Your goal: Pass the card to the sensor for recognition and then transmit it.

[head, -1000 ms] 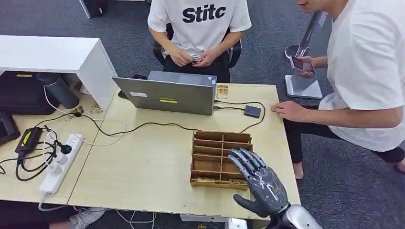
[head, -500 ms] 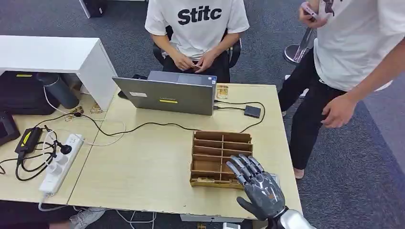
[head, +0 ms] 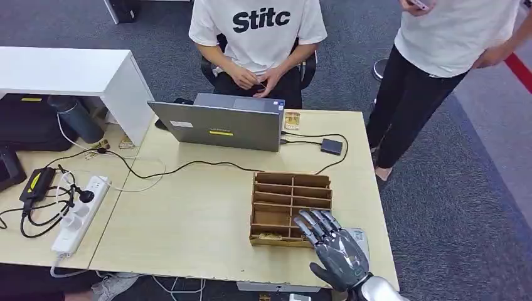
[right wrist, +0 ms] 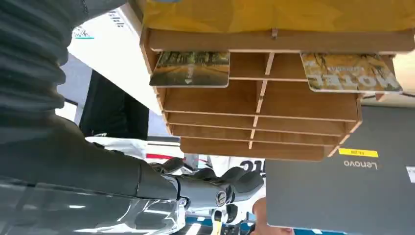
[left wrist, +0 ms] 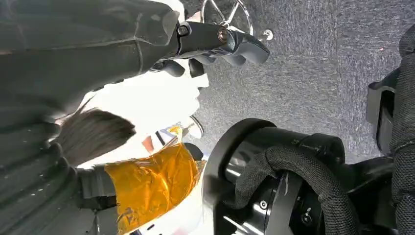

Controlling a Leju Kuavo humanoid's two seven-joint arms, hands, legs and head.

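Nearest to us, our right hand [head: 335, 251] hovers over the near right corner of the wooden table [head: 194, 219], with its fingers [head: 313, 224] spread apart and holding nothing. The fingertips reach over the near right part of the wooden card tray [head: 290, 209]. Just beside the hand, toward the table's right edge, a small pale thing lies partly hidden, and we cannot tell what it is.

In the right wrist view, the tray [right wrist: 259, 117] shows two cards in its nearest row: one card with a road picture [right wrist: 190, 68] in one compartment and one card with yellowish print [right wrist: 350, 72] in the compartment next to it. In the head view these cards are small strips at the tray's near edge [head: 271, 236]. The other compartments that we can see look bare.

Our left hand [left wrist: 215, 41] hangs beside our body, over the grey carpet; its fingers are curled in, and we see nothing in them.

Farther on the table stands a grey laptop [head: 219, 125], its back turned to us. To its right a small black box [head: 332, 146] lies on a black cable, and a yellowish card [head: 292, 119] lies near the far edge. On the left table we see a white power strip [head: 78, 213] with cables.

Behind the laptop a person in a white shirt [head: 260, 28] sits with both hands together. At the far right a second person [head: 433, 44] stands on the carpet.
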